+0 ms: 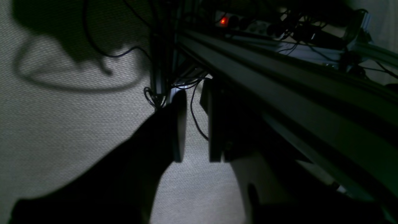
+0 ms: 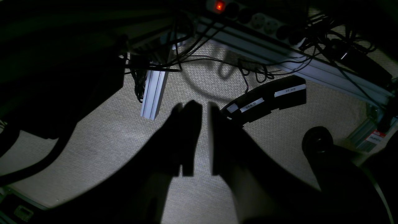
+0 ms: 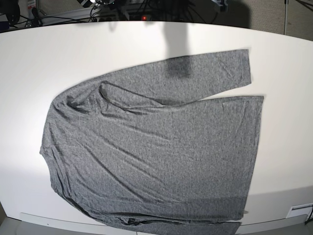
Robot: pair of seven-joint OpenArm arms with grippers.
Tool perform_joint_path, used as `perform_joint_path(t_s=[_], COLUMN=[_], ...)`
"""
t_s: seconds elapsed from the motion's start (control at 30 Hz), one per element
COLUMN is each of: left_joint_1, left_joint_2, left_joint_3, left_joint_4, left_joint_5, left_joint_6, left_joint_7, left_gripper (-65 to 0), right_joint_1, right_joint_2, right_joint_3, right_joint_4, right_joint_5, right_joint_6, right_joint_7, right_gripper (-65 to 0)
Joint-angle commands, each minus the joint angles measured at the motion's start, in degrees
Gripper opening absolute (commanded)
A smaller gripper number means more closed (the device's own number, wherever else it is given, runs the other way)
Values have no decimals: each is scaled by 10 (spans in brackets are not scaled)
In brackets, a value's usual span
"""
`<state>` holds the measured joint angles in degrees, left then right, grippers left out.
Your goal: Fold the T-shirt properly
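Note:
The heather-grey T-shirt (image 3: 156, 156) lies spread flat on the white table (image 3: 54, 54) in the base view. One long sleeve (image 3: 210, 73) is stretched out along its far side, and its other sleeve lies at the table's near edge. Neither arm shows in the base view. My left gripper (image 1: 194, 93) hangs over carpet beside a metal rail, with a clear gap between its dark fingers (image 1: 178, 130) and nothing in it. My right gripper (image 2: 202, 105) also points at the carpet, its jaws narrowly apart and empty. No cloth appears in either wrist view.
A power strip (image 2: 219, 5) with a red light, loose cables (image 2: 217, 62) and aluminium frame rails (image 1: 279, 93) fill the space below the wrist cameras. A black curved part with white labels (image 2: 267, 99) lies on the carpet. A shadow (image 3: 178, 49) falls on the table's far side.

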<state>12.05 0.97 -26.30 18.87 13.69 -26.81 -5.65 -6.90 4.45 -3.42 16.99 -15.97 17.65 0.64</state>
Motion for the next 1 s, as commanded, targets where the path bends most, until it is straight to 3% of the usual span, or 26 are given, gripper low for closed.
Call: perform_joint_path(t_s=[0.0,0.73,0.97], left_joint_1=[3,3,17], left_joint_2=[0,0,0], left_joint_3=[-1,-1,-1], left_joint_4=[2,2,8], left_joint_5=[-2,-2,-2], left_joint_6=[-6,-6,-6], left_joint_7=[-4,-17,-20], left_gripper=[-523,-523,-523], right_joint_1=[-3,-3,-14], right_joint_2=[2,2,23], right_joint_3=[0,0,0], right_joint_4=[4,4,4], right_joint_5=[1,1,1], right_joint_6=[3,3,12], right_joint_7=[6,4,4], right_gripper=[-562,-562,-562])
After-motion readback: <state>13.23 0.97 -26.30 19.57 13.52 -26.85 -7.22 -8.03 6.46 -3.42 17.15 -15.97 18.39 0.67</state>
